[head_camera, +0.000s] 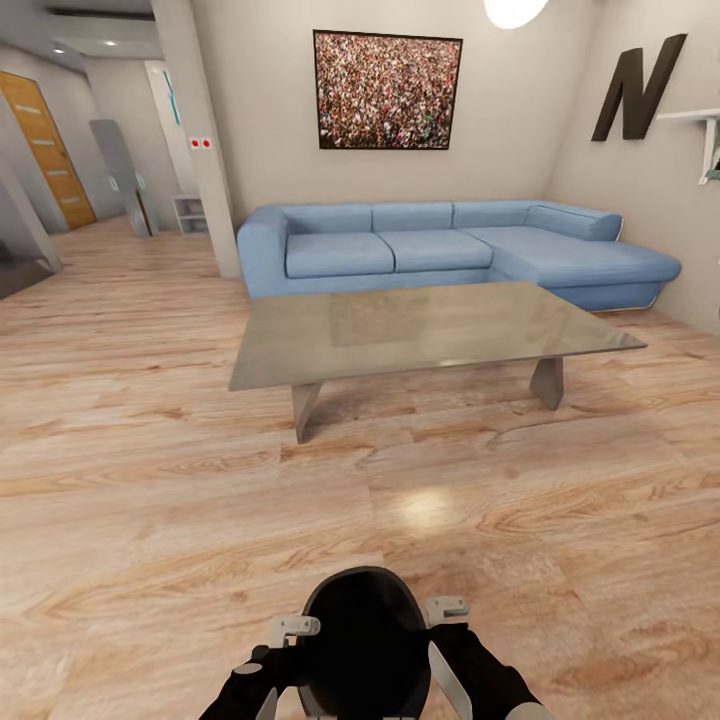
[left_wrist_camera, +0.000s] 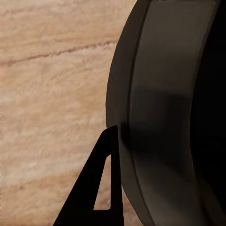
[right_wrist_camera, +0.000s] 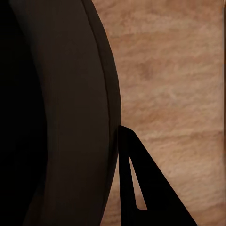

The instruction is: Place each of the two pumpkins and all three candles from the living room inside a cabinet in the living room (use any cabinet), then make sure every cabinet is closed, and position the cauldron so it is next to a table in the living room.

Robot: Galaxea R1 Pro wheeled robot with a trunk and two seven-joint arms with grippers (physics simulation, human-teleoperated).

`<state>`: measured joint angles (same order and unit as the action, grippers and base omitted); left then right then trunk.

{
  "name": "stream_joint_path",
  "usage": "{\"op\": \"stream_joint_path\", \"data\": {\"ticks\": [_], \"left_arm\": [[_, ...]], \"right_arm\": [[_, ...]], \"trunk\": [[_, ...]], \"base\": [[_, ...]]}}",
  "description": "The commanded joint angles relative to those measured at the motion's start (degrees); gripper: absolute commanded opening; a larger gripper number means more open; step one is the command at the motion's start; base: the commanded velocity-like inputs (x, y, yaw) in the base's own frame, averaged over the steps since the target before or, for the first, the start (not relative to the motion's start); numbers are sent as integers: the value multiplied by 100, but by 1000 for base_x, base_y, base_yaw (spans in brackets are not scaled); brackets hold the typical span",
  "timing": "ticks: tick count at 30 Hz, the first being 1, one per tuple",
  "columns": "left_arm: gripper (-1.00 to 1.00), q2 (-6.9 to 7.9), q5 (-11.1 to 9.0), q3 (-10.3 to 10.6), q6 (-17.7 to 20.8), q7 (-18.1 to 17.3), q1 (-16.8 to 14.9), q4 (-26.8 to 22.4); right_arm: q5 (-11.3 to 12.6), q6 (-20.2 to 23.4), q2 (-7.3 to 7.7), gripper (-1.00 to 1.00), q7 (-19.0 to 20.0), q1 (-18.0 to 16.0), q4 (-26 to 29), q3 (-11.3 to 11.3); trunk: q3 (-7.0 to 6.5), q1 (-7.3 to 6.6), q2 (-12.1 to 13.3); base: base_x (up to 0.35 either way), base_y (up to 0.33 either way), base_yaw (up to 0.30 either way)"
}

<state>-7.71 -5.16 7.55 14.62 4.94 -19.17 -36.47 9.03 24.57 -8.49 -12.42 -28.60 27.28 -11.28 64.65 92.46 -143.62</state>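
Note:
I hold a black round cauldron (head_camera: 362,640) low in front of my trunk, above the wood floor. My left gripper (head_camera: 298,645) is shut on its left rim and my right gripper (head_camera: 437,632) on its right rim. In the left wrist view the cauldron's dark wall (left_wrist_camera: 160,117) has one black finger (left_wrist_camera: 101,188) against its outside. The right wrist view mirrors this, with the wall (right_wrist_camera: 70,117) and one finger (right_wrist_camera: 146,188); the inner fingers are hidden. A low grey table (head_camera: 420,330) stands about a metre ahead. The pumpkins, candles and cabinet are out of view.
A blue corner sofa (head_camera: 440,245) lines the wall behind the table. A pillar (head_camera: 205,140) stands at the sofa's left end, with a hallway and an orange door (head_camera: 45,150) beyond. Bare wood floor (head_camera: 200,500) lies between me and the table.

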Motion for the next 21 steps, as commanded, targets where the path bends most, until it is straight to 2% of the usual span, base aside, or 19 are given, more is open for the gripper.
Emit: {"op": "stream_joint_path", "data": {"ticks": [1,9,13,21], "left_arm": [[-100,7,-29,27,32,59,1,-7],[-100,7,-29,27,32,59,1,1],[-100,7,-29,27,32,59,1,8],[-100,7,-29,27,32,59,1,9]], "right_arm": [[74,21,6,-100,-50,-6,14,-32],[73,20,6,-100,-50,-6,14,-32],[73,18,6,-100,-50,-6,14,-32],[73,13,6,-100,-50,-6,14,-32]], "trunk": [[-18,-4,-1],[-18,-4,-1],[-107,-14,5],[-107,-14,5]], "base": [[0,0,0],[0,0,0],[0,0,0],[0,0,0]]}}
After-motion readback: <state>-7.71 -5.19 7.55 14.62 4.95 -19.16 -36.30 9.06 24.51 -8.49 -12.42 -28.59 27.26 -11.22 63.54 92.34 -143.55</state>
